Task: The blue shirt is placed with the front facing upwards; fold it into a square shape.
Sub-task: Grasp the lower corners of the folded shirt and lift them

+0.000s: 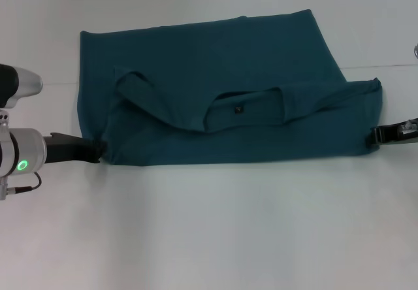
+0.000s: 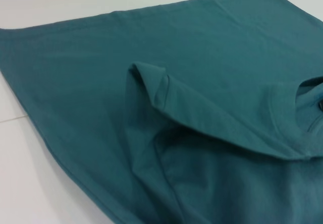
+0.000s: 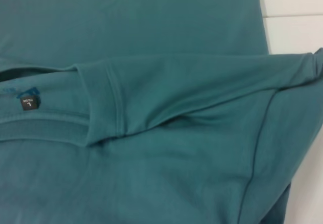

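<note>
The blue shirt (image 1: 222, 74) lies folded across the white table, its upper half laid over the lower half. The collar and small dark neck tag (image 1: 239, 110) face up near the middle; the tag (image 3: 30, 103) also shows in the right wrist view. My left gripper (image 1: 99, 149) is at the near left corner of the shirt (image 2: 212, 93), shut on the bunched fabric there. My right gripper (image 1: 375, 136) is at the near right edge of the shirt (image 3: 192, 153), shut on the cloth. A sleeve fold (image 1: 134, 86) lies on top at the left.
The white table (image 1: 209, 231) stretches out in front of the shirt and behind it. A faint seam line (image 1: 385, 66) runs across the tabletop at the far right.
</note>
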`<state>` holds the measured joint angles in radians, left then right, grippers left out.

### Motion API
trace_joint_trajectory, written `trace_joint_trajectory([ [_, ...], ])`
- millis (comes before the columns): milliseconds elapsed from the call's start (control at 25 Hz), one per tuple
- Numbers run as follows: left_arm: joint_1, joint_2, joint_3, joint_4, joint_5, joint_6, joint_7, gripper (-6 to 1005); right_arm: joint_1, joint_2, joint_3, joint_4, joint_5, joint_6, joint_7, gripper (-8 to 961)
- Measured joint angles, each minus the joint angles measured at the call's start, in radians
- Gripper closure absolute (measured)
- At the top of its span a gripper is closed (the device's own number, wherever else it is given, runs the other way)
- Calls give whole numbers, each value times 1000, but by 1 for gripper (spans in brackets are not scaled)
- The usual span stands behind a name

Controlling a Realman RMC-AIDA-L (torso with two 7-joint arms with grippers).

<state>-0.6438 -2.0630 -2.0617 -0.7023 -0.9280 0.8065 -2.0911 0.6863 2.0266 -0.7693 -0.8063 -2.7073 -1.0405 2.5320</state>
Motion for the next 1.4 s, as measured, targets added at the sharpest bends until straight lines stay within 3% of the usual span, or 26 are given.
trace_joint_trajectory([
  [200,16,-4,0,-25,-1,23,0,974,-36,32,-29,-92,0,-41,0,922],
  [400,75,-30,0,-139,-1,83,-1,974,-81,59,-63,-196,7,-96,-1,921],
  [960,170,-37,-52,-227,0,210,10,974,-169,59,-69,-294,72,-208,-67,921],
  [1400,236,-46,-212,-255,-2,411,130,973,-241,60,-47,-351,113,-302,-162,922],
])
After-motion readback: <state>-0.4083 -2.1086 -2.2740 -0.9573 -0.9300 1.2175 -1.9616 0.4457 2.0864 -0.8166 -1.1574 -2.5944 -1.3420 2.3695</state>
